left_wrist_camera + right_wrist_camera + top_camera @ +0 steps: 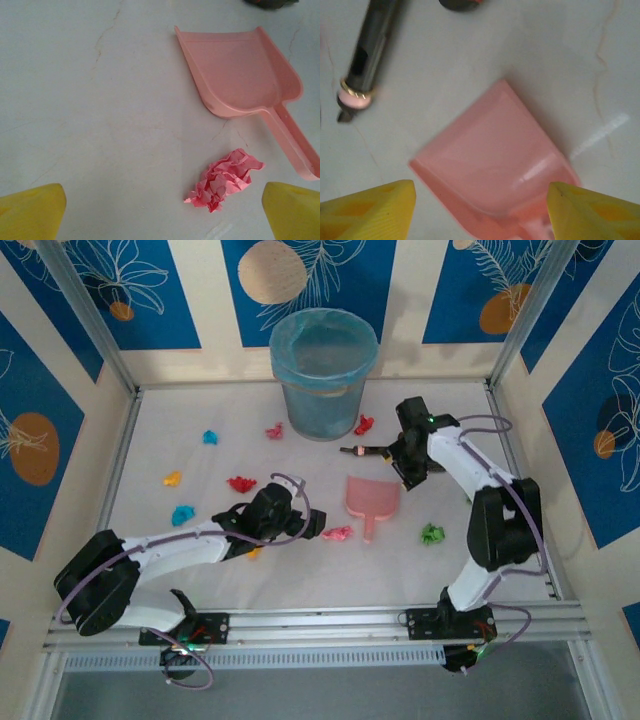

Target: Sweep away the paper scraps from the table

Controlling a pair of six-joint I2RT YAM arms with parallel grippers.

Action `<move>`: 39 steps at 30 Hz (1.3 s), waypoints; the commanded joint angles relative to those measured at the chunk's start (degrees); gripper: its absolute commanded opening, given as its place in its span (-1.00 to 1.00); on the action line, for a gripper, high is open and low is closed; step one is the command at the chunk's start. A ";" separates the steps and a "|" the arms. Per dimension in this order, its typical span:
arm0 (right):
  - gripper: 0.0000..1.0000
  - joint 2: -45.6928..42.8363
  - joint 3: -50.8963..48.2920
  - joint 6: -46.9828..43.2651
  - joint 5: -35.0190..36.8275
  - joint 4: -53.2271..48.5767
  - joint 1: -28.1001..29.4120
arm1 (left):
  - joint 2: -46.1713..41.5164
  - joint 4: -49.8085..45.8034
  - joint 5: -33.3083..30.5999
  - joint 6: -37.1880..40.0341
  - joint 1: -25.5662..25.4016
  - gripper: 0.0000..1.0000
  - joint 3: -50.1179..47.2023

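Paper scraps lie scattered on the white table (150, 570): a pink wad (338, 533), a red one (241, 483), cyan (183, 514), orange (173, 479), blue (210, 437), green (432, 533) and others. My left gripper (312, 523) is open just left of the pink wad. In the left wrist view that wad (225, 179) lies near the right yellow finger (292, 210), and the gripper (162, 215) holds nothing. My right gripper (405, 468) hovers at the pink dustpan's (372, 498) far right corner. In the right wrist view its jaws (480, 215) stand apart over the dustpan (490, 170).
A blue bin with a liner (323, 373) stands at the back centre. A dark-handled brush (365, 451) lies between the bin and the dustpan, and shows in the right wrist view as the brush (367, 55). Red scraps (364, 425) (275, 430) sit beside the bin. Aluminium rails edge the table.
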 commanded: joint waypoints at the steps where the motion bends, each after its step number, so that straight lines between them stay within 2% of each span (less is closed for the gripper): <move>1: 0.40 4.98 5.19 7.32 -1.37 -1.31 -0.76 | 0.43 0.58 -1.17 -0.87 -0.32 1.00 -0.42; 10: 0.39 20.24 19.80 11.39 -3.07 -3.96 -2.47 | -0.46 3.68 -1.81 -1.98 -0.32 1.00 -2.74; 16: 0.38 26.71 26.12 13.62 -1.94 -5.36 -3.02 | -0.95 4.40 -3.34 -0.50 -0.32 1.00 -3.49; 27: 0.33 33.24 33.55 15.60 0.12 -7.24 -2.49 | -1.63 6.24 -4.77 1.49 -0.32 1.00 -4.75; 39: 0.16 35.72 34.09 16.67 2.04 -8.03 -3.03 | -4.93 7.74 -5.05 2.41 -0.32 1.00 -6.40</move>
